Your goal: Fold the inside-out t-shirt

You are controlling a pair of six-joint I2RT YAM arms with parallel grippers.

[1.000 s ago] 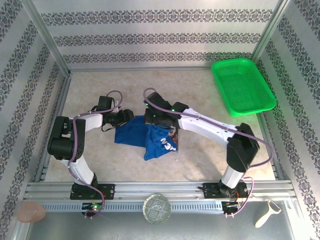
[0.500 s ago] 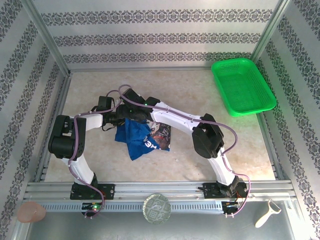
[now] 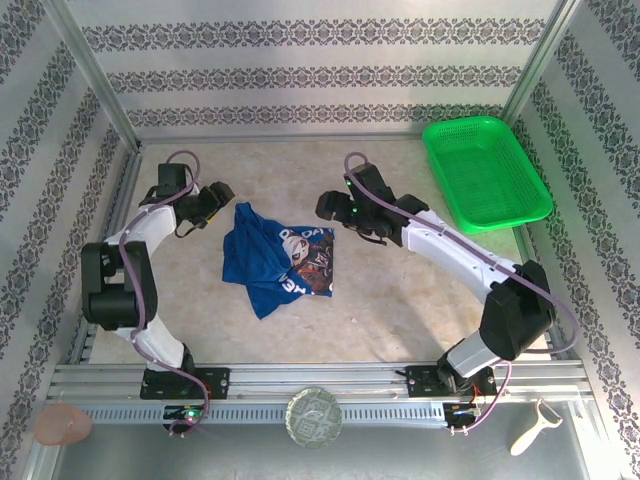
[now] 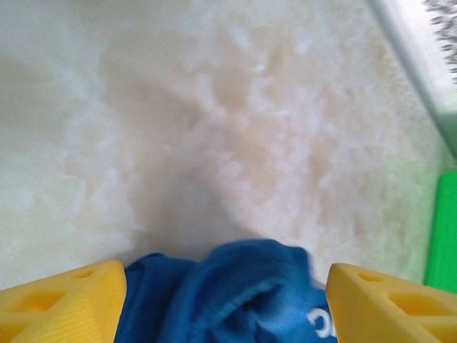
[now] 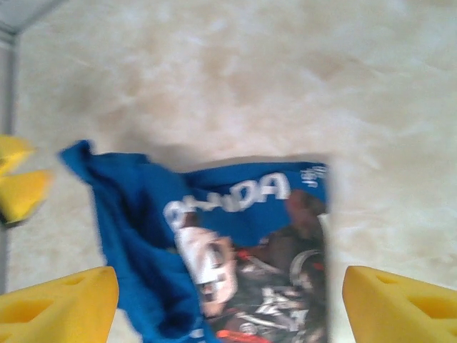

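Note:
The inside-out t-shirt (image 3: 278, 258) lies crumpled in a loose heap on the table, royal blue with a printed picture and white lettering facing up (image 5: 243, 236). My left gripper (image 3: 217, 196) hovers just off its upper left corner. It is open, and a blue fold (image 4: 235, 293) shows low between the yellow fingers (image 4: 64, 304) without being pinched. My right gripper (image 3: 331, 207) stands open off the shirt's upper right corner, its yellow fingers (image 5: 400, 304) wide apart above the print. Nothing holds the shirt.
A green mesh basket (image 3: 485, 172) sits at the back right corner, its edge also visible in the left wrist view (image 4: 445, 229). Patterned walls and metal rails enclose the table (image 3: 400, 300). The left gripper's yellow fingertips (image 5: 18, 187) show in the right wrist view.
Both grippers have let go of the shirt and pulled away, the left toward the back left, the right toward the right. The shirt has dropped flat with the print showing.

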